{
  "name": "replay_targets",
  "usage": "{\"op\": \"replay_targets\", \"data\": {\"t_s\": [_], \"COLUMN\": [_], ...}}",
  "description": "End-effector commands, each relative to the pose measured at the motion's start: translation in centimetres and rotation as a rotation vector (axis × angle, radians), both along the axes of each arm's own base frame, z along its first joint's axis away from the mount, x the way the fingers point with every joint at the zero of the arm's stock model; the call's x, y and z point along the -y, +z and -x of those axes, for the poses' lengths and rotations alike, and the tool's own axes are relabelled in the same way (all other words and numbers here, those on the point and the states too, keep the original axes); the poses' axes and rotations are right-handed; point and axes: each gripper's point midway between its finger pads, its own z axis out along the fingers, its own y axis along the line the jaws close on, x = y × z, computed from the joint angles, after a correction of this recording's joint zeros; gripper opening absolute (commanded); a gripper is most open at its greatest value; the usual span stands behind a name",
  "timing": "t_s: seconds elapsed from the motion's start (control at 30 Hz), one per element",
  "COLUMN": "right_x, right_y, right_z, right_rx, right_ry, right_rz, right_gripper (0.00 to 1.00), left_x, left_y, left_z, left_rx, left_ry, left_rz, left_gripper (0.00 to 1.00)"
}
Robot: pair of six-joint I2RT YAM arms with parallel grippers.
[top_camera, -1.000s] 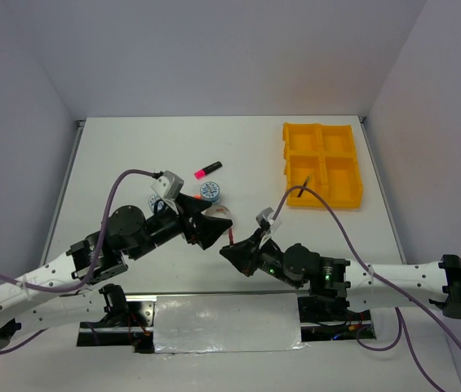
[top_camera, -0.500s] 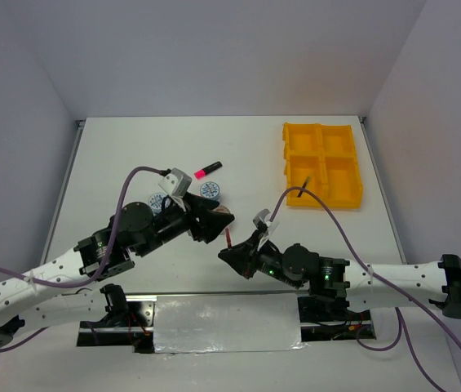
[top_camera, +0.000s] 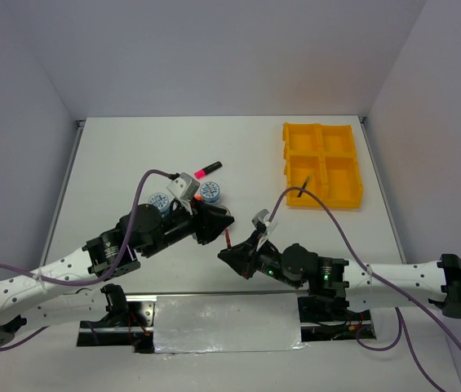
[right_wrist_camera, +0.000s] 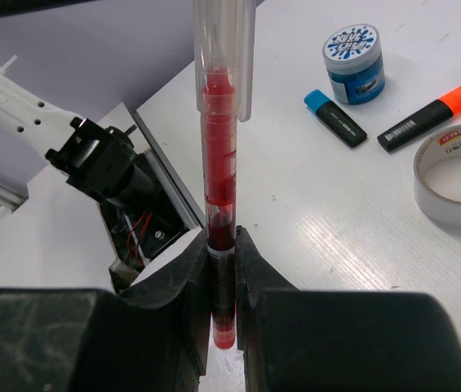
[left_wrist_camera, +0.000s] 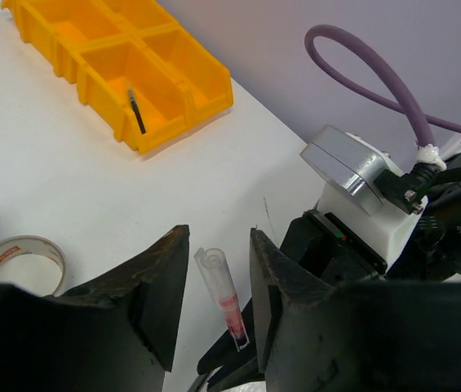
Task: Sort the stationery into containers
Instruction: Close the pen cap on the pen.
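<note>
The right claw (right_wrist_camera: 222, 245) pinches a clear pen (right_wrist_camera: 218, 147) with red ink inside, its clipped end pointing to 12 o'clock. The left claw (left_wrist_camera: 218, 237) stands spread on both sides of that end.

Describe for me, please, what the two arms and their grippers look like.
Both arms have white tubular links joined by round black motor housings: the left arm, the right arm. A purple cable runs along each to a silver-grey camera block at the wrist. The left gripper and right gripper have chunky, matte black, wedge-shaped fingers.
</note>
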Motion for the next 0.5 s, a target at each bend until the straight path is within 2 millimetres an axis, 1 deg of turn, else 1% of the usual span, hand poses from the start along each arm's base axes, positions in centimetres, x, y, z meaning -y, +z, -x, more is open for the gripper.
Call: {"op": "replay_targets", "data": {"t_s": [0.0, 0.23, 0.33, 0.37, 0.47], "right_x": [-0.3, -0.3, -0.2, -0.3, -0.3], "right_y": [2.3, 2.3, 2.3, 2.4, 2.4], "right_z": [-0.2, -0.4, -0.5, -0.5, -0.4], "right_rx": [0.024, 0.023, 0.024, 0.024, 0.024], "right_ry": [-0.008, -0.017, -0.024, -0.022, -0.020], "right_rz": [-0.043, -0.035, -0.035, -0.036, -0.036], "right_gripper": [0.00, 0.00, 0.00, 0.00, 0.00], "left_x": [0.4, 0.3, 0.4, 0.4, 0.4], "left_y": [1.4, 0.6, 0.4, 0.3, 0.3], "left_z": [0.2, 0.3, 0.4, 0.5, 0.5], "left_rx": [0.018, 0.009, 0.005, 0.004, 0.003], "left_ry": [-0.015, -0.021, -0.027, -0.029, -0.030], "left_rz": [0.065, 0.066, 0.065, 0.061, 0.062], "left_gripper": [0.46, 0.46, 0.40, 0.32, 0.25]}}
